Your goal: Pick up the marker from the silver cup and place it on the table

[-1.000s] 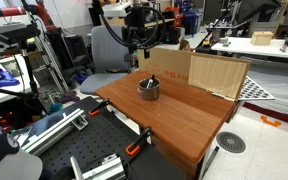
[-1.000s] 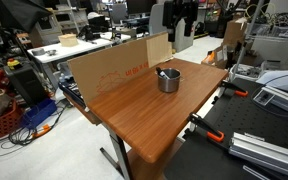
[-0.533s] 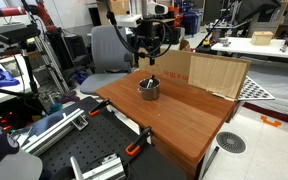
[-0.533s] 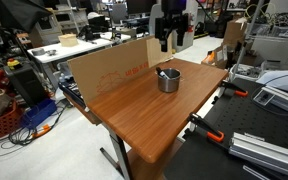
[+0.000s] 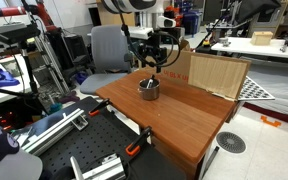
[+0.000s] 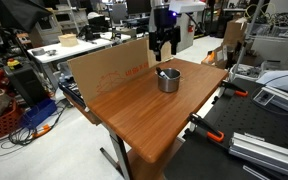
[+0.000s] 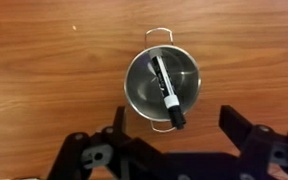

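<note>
The silver cup (image 7: 162, 85) stands on the reddish-brown wooden table (image 7: 44, 80); it also shows in both exterior views (image 5: 148, 89) (image 6: 169, 80). The marker (image 7: 166, 90), whitish with a dark end, leans inside the cup, and its dark end sticks out over the rim. It is a thin stick in an exterior view (image 6: 163, 71). My gripper (image 7: 174, 128) hangs above the cup, open and empty, with its fingers on either side of the cup's near rim. It also shows in both exterior views (image 5: 154, 62) (image 6: 163, 48).
A low cardboard wall (image 5: 209, 72) (image 6: 104, 68) runs along one long table edge behind the cup. Orange-and-black clamps (image 6: 206, 130) grip the table's other edge. Lab benches, chairs and metal rails surround the table.
My gripper has moved a little closer to the cup and come lower. The cup and marker have not moved.
</note>
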